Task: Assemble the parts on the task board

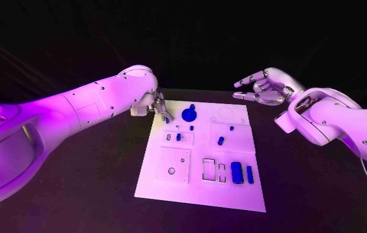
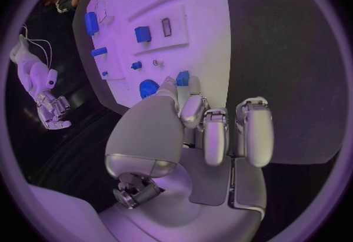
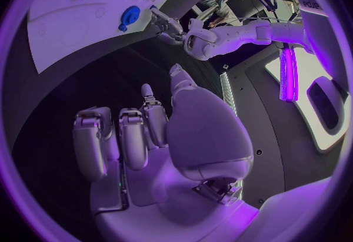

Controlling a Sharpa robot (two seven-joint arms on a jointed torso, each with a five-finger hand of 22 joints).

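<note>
A small blue peg point(image 2: 182, 78), on the task board point(image 1: 200, 190) beside the blue gear point(image 1: 189, 114), looks light, stiff and slick; pinch its sides. The left hand point(image 1: 158, 107) is poised to pinch it now. Beyond the board's far corner, the right hand point(image 1: 262, 88) hovers with fingers loosely apart, holding nothing

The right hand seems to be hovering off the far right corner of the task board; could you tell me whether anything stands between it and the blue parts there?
Nothing visible does. The right hand hangs over bare black table beyond the task board, fingers apart, holding nothing. The left hand works at the opposite edge, beside the blue gear-like part.
</note>
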